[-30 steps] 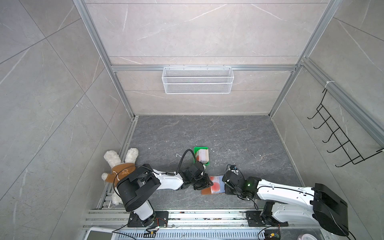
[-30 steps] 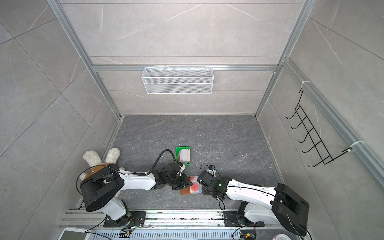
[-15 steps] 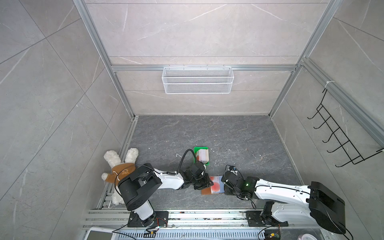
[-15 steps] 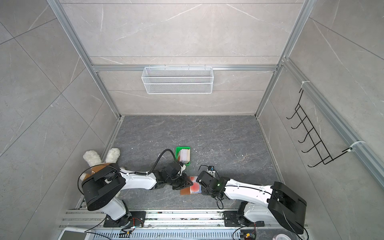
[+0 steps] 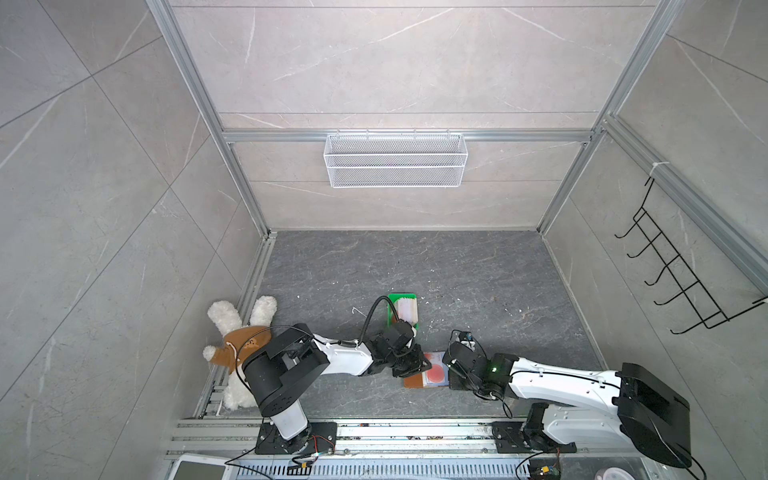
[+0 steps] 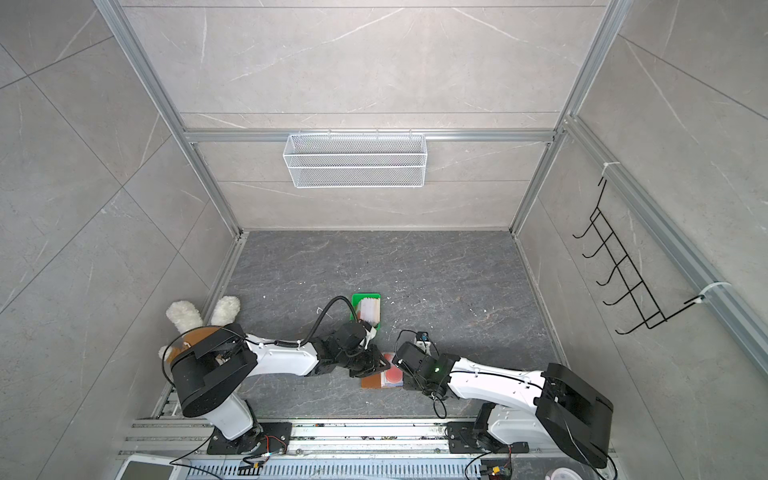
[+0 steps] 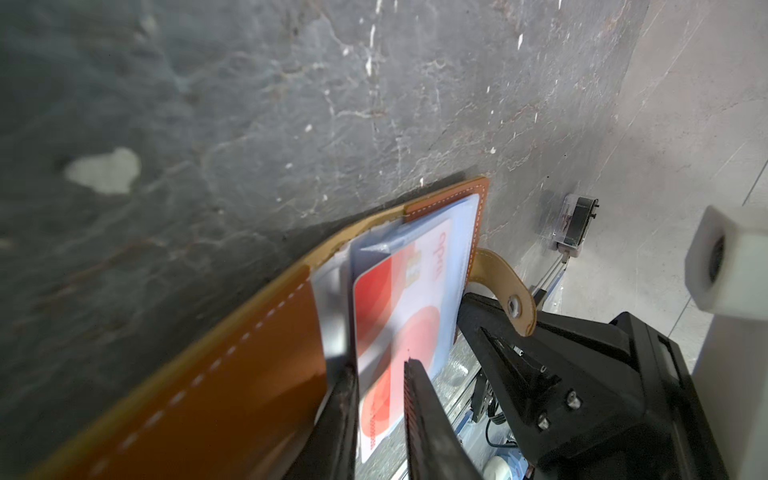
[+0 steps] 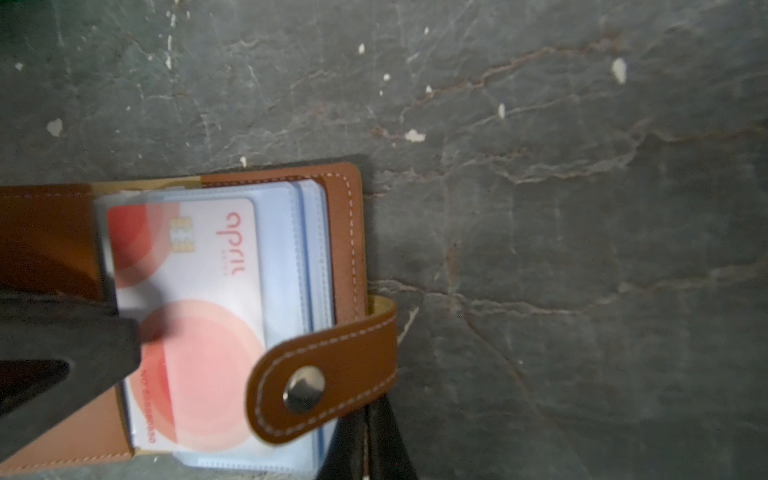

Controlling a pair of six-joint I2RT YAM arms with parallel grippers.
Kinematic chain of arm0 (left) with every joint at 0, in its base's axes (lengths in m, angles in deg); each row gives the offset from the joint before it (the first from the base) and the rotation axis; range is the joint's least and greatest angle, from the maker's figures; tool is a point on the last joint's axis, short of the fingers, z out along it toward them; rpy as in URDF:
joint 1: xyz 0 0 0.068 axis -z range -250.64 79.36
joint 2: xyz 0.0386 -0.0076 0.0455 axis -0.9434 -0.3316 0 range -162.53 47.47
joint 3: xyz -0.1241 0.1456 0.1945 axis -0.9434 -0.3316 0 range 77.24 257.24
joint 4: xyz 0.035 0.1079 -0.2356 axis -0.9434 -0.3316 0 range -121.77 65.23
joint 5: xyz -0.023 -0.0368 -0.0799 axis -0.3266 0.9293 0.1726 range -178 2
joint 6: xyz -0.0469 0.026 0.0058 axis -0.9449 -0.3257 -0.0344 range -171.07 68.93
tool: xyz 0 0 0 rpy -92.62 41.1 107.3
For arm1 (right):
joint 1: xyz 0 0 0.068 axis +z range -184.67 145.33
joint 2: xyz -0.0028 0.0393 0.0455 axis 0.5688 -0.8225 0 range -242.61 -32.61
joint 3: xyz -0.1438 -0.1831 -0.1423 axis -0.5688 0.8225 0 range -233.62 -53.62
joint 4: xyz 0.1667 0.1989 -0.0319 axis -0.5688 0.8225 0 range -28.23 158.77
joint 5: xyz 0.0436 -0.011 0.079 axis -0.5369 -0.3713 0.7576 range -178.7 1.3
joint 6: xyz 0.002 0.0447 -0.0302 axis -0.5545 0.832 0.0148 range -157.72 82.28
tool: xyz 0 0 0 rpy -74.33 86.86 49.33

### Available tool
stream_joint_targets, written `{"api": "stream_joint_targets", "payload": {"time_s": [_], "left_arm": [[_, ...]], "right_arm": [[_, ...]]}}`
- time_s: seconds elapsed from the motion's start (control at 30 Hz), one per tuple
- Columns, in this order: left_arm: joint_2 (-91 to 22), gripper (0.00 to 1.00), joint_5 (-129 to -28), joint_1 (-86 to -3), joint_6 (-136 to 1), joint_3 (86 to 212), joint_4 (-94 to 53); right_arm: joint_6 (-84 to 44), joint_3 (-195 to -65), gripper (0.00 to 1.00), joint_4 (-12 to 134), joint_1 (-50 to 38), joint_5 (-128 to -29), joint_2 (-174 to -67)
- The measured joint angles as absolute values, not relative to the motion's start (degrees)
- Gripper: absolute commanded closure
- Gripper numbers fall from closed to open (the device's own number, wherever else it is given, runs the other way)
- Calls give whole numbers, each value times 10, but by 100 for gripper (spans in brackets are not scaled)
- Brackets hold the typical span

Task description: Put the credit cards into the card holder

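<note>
Your left gripper (image 7: pixel 377 372) has its jaws drawn narrow on the trailing end of one credit card (image 7: pixel 399 299). Ahead of those jaws the rest of the card lies under a clear sleeve (image 8: pixel 291 249) of the open card holder (image 7: pixel 232 374), and looks nearly home. Your right gripper (image 7: pixel 471 309) is fully closed just past the card's far edge, with its tips beneath the snap strap (image 8: pixel 328 374). I cannot tell whether it pinches the sleeve edges there. The main risk, as I judge it, is pushing on with the card slightly skewed. A corner could then catch the sleeve seam, bowing the card or shoving the whole holder against the right jaws. If those slip, nothing braces the holder. The strap curls over the sleeve and could snag your fingers. Back the left jaws out without opening them fully and the card may ride out with them. The other credit cards (image 5: pixel 407 311) sit in the green tray (image 5: pixel 401 296), just beyond the left jaws.
</note>
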State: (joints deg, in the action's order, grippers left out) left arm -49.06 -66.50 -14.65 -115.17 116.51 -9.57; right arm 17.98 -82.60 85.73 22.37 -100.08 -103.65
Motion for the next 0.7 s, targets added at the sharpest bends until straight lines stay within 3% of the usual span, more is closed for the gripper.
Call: {"api": "stream_joint_targets", "payload": {"time_s": [0.7], "left_arm": [[-497,77,-670,-140,-1151,1178,-108]], "right_arm": [[180,-823,93,854,224,-1001,-1029]]}}
